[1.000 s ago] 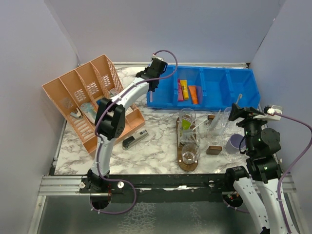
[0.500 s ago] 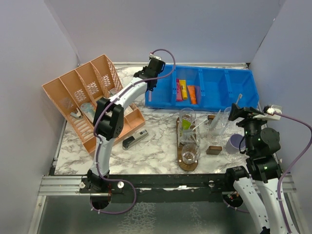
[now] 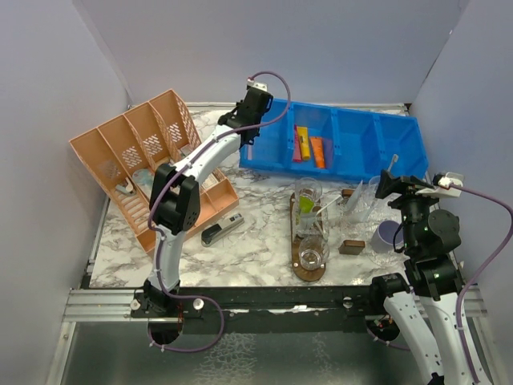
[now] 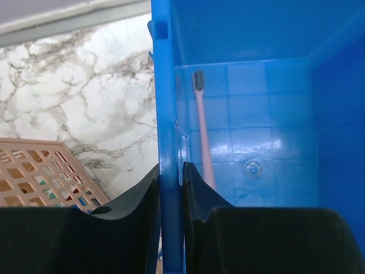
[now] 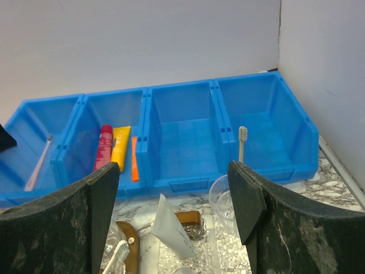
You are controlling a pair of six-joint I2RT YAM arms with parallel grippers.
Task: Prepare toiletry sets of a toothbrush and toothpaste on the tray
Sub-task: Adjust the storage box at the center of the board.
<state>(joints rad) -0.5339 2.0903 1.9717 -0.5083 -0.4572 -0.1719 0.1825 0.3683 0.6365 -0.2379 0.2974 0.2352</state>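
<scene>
Left gripper is nearly closed, both fingers pinching the left end wall of the bin: one finger outside, one inside the compartment. A pink toothbrush lies flat on the floor of that compartment, just beside the inner finger; contact can't be judged. In the top view the left arm is stretched out to the bin's far-left corner, and the bin's left end is lifted off the table.

Right gripper is wide open with nothing between the fingers and touches nothing. It hangs above the right side of the table, facing the bin. Three tubes, red, yellow and orange, lie in the second compartment from the left.

Tray is mid-table, in front of the bin, long axis running near to far. Two tumblers stand on it: the far tumbler holds a lime green tube and a pale stick, the near tumbler looks empty. More clear tumblers stand off the tray to its right, one holding a white toothbrush.
</scene>
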